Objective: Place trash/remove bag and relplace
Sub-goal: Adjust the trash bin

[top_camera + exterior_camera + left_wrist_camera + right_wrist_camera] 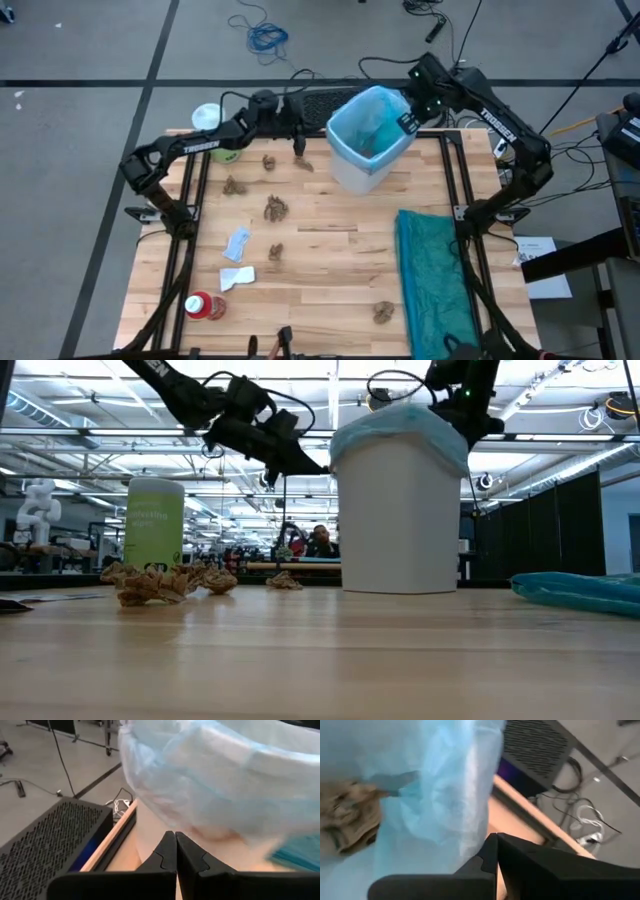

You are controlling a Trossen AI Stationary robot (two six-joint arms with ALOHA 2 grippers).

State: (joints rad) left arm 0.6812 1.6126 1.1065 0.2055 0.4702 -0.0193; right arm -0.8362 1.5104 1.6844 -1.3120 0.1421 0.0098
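Bag (372, 112), the pale blue liner, is fitted in the white bin (362, 170) at the far edge of the worktop (330, 270), with its edge folded over the bin rim. Something brown is seen inside through the plastic in the right wrist view, so a small part of the trash is judged to be already in the bin.

Most of the trash is not yet cleared. Brown paper wads (275, 209) are scattered over the middle and left of the worktop, with one more wad (383, 313) toward the near edge. Pale scraps (237, 243) and a red container (203, 306) with a white cap are lying at the left near side. A green bottle (212, 122) is standing at the far left corner.

The left claw (299, 140) is held above the worktop just beside the left of the bin, its fingers (165, 851) pressed fully together with nothing between them. The right claw (408, 122) is positioned at the right side of the bin rim, close against the liner; its fingers (492, 851) are likewise fully together, and no plastic is seen pinched between them.

A darker teal bag (430, 280) is laid flat along the right side of the worktop, presumably the replacement. Remaining, as judged: the trash is to be collected, the blue liner lifted out, and the new bag fitted
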